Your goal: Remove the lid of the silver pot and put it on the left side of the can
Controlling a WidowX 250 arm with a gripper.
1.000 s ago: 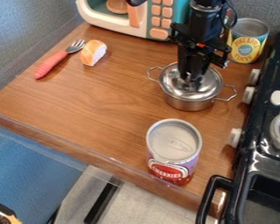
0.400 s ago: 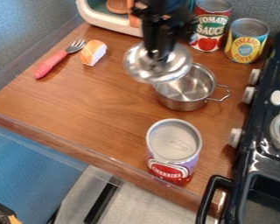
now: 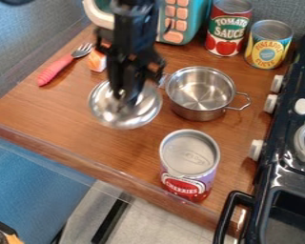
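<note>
The round, shiny silver metal lid (image 3: 124,115) is held between the narrow-set jaws of the black two-finger gripper (image 3: 124,96), above the brown wood-grain counter (image 3: 56,107), to the view's left of the uncovered silver metal pot (image 3: 198,113). The cylindrical red-and-purple can (image 3: 188,167) with a silver top is seen near the pot, on its camera side.

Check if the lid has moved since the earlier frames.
Yes. It sat on the pot at first; now it hangs off to the view's left of it, also up and left of the near can, which hasn't shifted.
</note>
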